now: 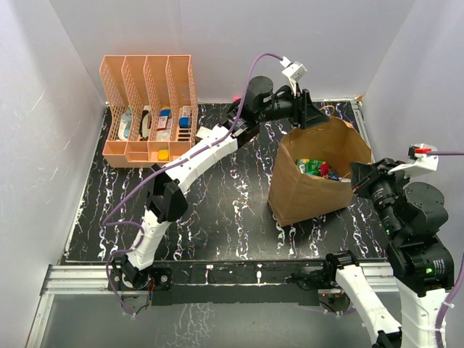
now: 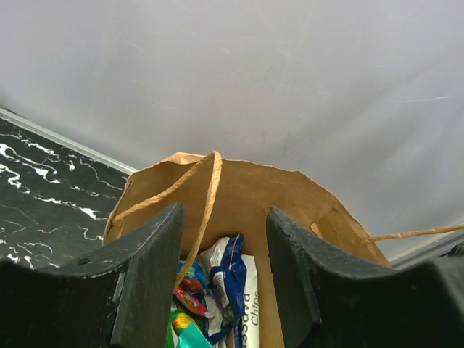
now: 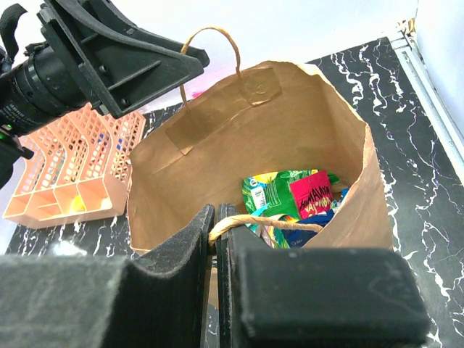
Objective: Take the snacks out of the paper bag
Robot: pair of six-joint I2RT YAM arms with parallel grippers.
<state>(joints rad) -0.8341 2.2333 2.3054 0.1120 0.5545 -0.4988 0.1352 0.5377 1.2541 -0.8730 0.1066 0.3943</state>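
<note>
Brown kraft paper bag (image 1: 304, 192) stands open near the right edge of the black marbled counter (image 1: 232, 210). In its bottom lie the snacks (image 3: 290, 199): a green packet, a small pink-red one and dark blue chip bags. The right gripper (image 3: 216, 233) has its fingers pressed together on the near handle (image 3: 254, 220), the left gripper (image 2: 225, 246) hangs over the far rim with fingers spread and the far handle (image 2: 209, 203) loose between them, and an orange mesh rack (image 1: 148, 80) at the far left corner holds little boxes.
</note>
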